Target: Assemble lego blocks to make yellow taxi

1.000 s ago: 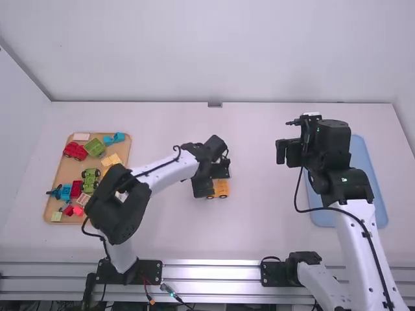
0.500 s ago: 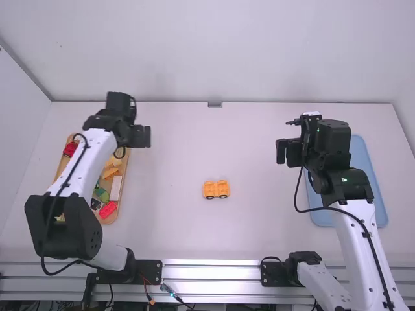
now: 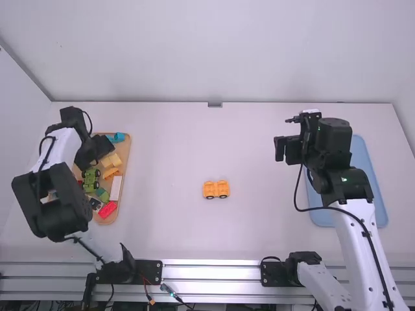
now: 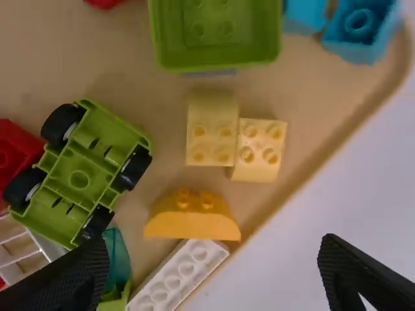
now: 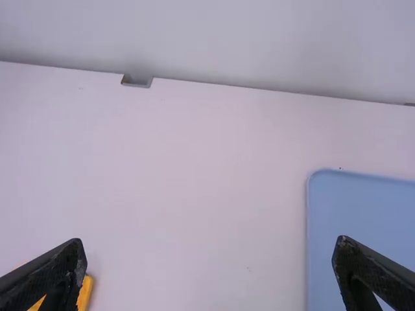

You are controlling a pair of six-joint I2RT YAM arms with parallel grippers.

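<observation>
The left gripper (image 3: 97, 153) is over the brown tray (image 3: 127, 152), fingers wide apart. The little orange car (image 3: 216, 189) sits on the worktop (image 3: 175, 220), between it and the right gripper (image 3: 283, 149), whose fingers are wide apart too.

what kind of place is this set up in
Probably a robotics lab or test station: two robot arms stand at a bare white table, metal rails run along its near edge, and toy blocks wait in a wooden tray.
</observation>
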